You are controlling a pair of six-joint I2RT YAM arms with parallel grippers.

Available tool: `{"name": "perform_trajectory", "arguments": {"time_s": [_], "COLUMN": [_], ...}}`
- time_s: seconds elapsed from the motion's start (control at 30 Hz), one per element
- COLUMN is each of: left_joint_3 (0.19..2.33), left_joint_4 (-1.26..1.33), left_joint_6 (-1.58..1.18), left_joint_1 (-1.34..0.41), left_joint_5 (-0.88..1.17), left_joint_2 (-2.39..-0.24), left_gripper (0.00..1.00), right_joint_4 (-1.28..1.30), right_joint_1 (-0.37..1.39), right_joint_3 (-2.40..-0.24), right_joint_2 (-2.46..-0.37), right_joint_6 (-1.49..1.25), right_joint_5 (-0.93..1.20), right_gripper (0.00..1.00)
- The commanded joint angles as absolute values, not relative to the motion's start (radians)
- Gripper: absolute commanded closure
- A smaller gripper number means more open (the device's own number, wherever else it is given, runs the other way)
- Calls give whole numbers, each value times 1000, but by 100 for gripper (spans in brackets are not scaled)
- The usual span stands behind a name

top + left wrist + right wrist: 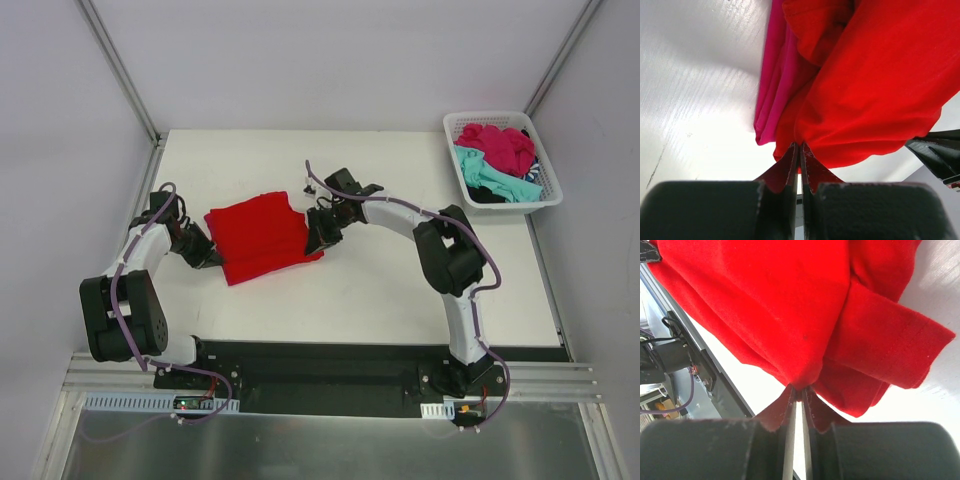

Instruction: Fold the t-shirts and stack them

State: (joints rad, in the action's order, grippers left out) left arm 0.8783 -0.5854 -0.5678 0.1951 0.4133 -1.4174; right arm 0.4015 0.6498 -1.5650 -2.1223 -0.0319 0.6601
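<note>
Left gripper (800, 147) is clamping the red t-shirt (262, 240); right gripper (797, 388) is clamping it too; both edges should be going down level.

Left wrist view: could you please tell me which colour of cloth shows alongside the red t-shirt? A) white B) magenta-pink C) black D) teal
B: a magenta-pink t-shirt peeks out along the edge of the red t-shirt, above the white table.
</note>
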Motion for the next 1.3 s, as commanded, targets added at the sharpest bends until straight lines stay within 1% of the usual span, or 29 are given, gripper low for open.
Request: {"name": "perform_trajectory", "arguments": {"time_s": [0.0,0.03,0.17,0.2,0.23,0.37,0.57,0.77,0.83,0.9,1.03,1.13,1.27], "left_joint_3": [900,900,902,902,902,902,905,913,936,968,1040,1094,1127], "left_joint_4": [-604,-604,-606,-606,-604,-606,-606,-612,-627,-647,-692,-704,-704], "left_joint_6": [-555,-554,-555,-554,-555,-555,-554,-554,-554,-554,-554,-572,-598], "left_joint_1": [192,193,192,192,192,190,190,190,190,190,173,138,78], "left_joint_5": [411,410,411,413,411,411,419,429,437,442,423,429,436], "left_joint_2": [-1420,-1420,-1420,-1422,-1422,-1422,-1417,-1405,-1396,-1387,-1367,-1364,-1407], "left_gripper": [100,100,100,100,100,100,100,100,88,78,63,60,59], "right_joint_4": [417,404,377,373,362,339,331,406,454,504,554,575,606], "right_joint_1": [649,653,660,661,663,672,681,698,699,703,706,709,715], "right_joint_3": [-1546,-1537,-1490,-1476,-1468,-1445,-1466,-1528,-1578,-1639,-1713,-1764,-1815], "right_joint_2": [-2111,-2103,-2083,-2080,-2079,-2074,-2066,-2028,-2011,-2002,-1984,-1993,-2023], "right_joint_6": [-6,-6,-12,-17,-17,-26,-38,-29,-22,-11,-5,-6,-6], "right_joint_5": [655,649,638,637,634,634,629,612,603,601,592,603,604], "right_gripper": [86,82,75,72,66,66,66,67,67,67,67,66,67]}}
